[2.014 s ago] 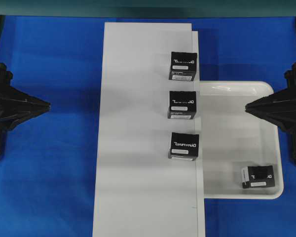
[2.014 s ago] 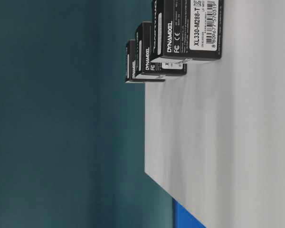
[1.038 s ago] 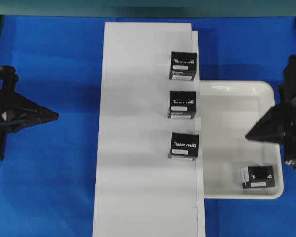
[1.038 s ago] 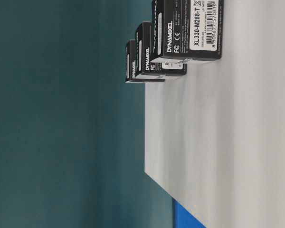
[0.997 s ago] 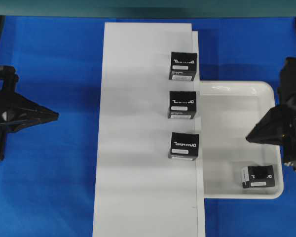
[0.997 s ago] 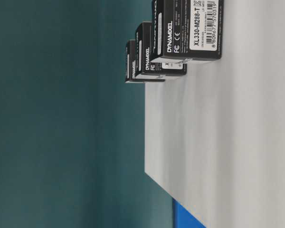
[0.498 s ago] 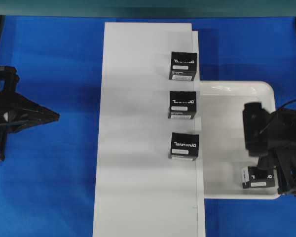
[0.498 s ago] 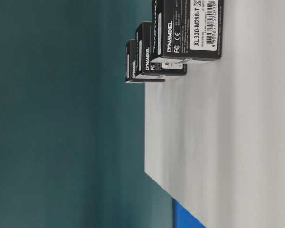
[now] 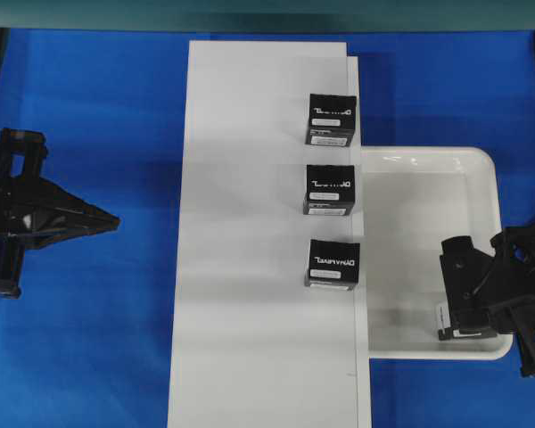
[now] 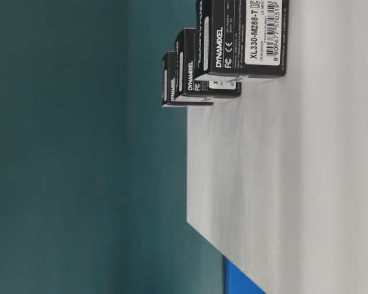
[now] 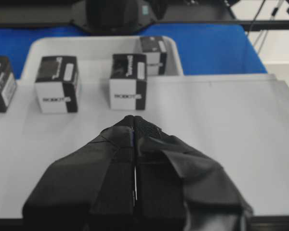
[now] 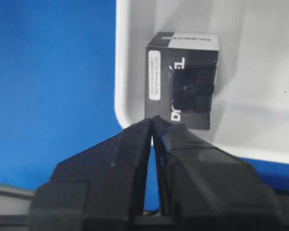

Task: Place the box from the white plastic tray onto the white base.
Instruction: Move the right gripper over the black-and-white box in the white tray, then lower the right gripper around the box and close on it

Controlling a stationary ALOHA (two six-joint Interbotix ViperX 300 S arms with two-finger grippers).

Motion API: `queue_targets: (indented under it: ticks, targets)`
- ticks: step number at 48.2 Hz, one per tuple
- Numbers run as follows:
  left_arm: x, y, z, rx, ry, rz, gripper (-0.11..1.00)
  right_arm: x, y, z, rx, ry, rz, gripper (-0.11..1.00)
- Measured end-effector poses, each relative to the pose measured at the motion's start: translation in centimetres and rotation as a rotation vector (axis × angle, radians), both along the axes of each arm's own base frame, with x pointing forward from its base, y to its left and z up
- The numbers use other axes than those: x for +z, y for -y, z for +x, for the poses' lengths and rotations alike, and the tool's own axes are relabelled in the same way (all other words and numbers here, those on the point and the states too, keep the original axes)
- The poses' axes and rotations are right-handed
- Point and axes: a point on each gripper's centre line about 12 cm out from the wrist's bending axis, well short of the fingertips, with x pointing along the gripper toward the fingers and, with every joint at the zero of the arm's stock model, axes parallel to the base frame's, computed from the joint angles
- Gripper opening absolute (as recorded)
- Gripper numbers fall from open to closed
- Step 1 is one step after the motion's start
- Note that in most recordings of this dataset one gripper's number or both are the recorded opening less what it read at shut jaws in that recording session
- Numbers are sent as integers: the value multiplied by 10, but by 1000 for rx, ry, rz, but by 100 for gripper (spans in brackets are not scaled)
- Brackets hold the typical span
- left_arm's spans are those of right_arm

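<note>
Box (image 12: pixel 183 79) in white plastic tray (image 9: pixel 428 348) corner; right hand (image 12: pixel 154 126) above, barely parted; left hand (image 11: pixel 135 120) together.

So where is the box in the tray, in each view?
Overhead: lower right, mostly hidden under the right hand; only the box's label edge shows.
Table-level: not in it.
Left wrist: top centre, the far box.
Right wrist: upper centre.
Shared landmark: the tray rim.

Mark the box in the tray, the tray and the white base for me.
box (image 12: pixel 183 82): right wrist view, top face.
white plastic tray (image 9: pixel 410 160): overhead view, far rim.
white base (image 9: pixel 241 294): overhead view, bare surface left of the boxes.
</note>
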Motion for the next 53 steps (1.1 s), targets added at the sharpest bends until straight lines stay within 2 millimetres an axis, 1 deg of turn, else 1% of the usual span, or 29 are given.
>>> queue_targets:
  ticks: [3, 8, 11, 13, 16, 27, 38, 45, 53]
  targets:
    - [0, 0, 0, 0, 0, 2, -6, -3, 1, 0, -8, 8, 2, 36]
    - [0, 0, 0, -2, 0, 3, -6, -9, 2, -1, -19, 5, 2, 66]
    - [0, 0, 0, 0, 0, 0, -6, -12, 2, -2, -22, 3, -1, 82]
    - [0, 0, 0, 0, 0, 3, -6, -16, 2, -3, -24, -1, -2, 92]
    - [0, 0, 0, -2, 2, 1, -7, -20, 3, -3, -31, -1, -3, 99]
    - [0, 0, 0, 0, 0, 2, -7, -34, 3, 4, -60, 24, -1, 100]
    - [1, 0, 0, -2, 3, 0, -7, -51, 7, 2, -53, -15, -41, 100]
    - [2, 0, 0, 0, 5, 0, -7, -57, 9, 4, -50, -4, -56, 100]
    - [2, 0, 0, -2, 5, 1, -7, -68, 9, 6, -52, 4, -63, 100]
